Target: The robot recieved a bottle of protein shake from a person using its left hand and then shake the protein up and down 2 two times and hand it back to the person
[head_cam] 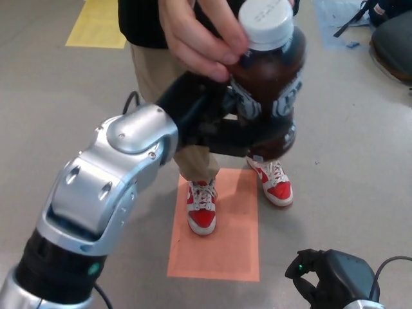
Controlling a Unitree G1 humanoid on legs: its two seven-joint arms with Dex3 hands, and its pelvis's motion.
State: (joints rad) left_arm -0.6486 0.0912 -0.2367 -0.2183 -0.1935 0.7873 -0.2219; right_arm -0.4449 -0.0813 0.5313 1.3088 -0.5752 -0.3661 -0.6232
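A brown protein shake bottle (273, 77) with a white cap is held up in the middle of the head view. My left hand (215, 122) is wrapped around its lower body, black fingers across the label. A person's hand (203, 38) grips the bottle's neck just under the cap from the left. My silver left forearm (109, 193) rises from the bottom left. Low at the bottom right, my right hand (328, 280) hangs with curled fingers and nothing in it.
The person stands close in front, tan trousers and red-and-white shoes (201, 206) on an orange floor mat (215, 225). A yellow mat (96, 26) lies far left; a dark chair (393, 45) sits at the top right.
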